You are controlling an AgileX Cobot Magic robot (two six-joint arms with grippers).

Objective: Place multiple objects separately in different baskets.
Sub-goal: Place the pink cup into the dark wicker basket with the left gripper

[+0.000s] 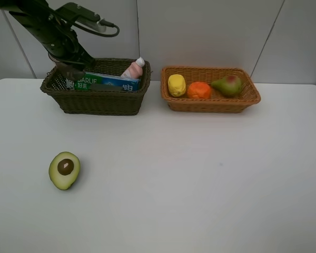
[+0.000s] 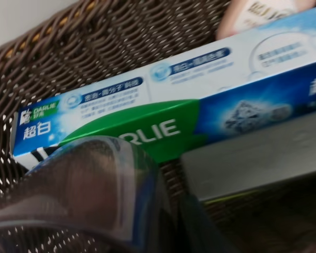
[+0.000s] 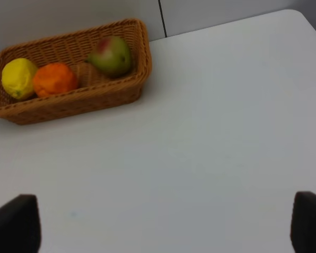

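My left gripper [image 1: 68,71] is above the left end of the dark olive-brown basket [image 1: 95,103], shut on the wall of the translucent mauve cup [image 2: 89,190]. Just behind the cup lies the blue-green toothpaste box [image 2: 163,110], also seen as the toothpaste box [image 1: 108,81], with the pink white-capped bottle [image 1: 133,68] leaning at its right end. The light orange-tan basket [image 1: 210,105] holds the lemon [image 1: 176,85], orange [image 1: 199,90] and red-green pear [image 1: 227,84]. The halved avocado [image 1: 64,169] lies cut side up on the table. My right gripper [image 3: 158,232] hangs open over bare table, holding nothing.
The white table [image 1: 200,174] runs from the baskets to the front edge, with only the avocado on its left part. A grey panelled wall [image 1: 210,31] stands right behind both baskets. The left arm [image 1: 47,29] slants down from the upper left.
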